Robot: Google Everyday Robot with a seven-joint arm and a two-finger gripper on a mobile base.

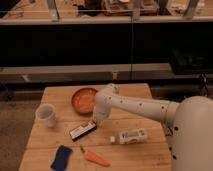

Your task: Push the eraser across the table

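On the table (50,137), the gripper (95,121) sits low at the right end of the eraser (81,131), just near of an orange bowl (84,100), with a white cup (46,115) left, a toppled white bottle (129,136) right, and a blue pad (61,157) and carrot (95,157) nearest.

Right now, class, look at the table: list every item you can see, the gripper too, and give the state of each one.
eraser: lying flat on the table, set at a slant.
gripper: low over the table, at the eraser's end nearest the bowl.
cup: upright, mouth up.
bowl: right way up.
bottle: on its side.
blue pad: lying flat.
carrot: lying on the table.
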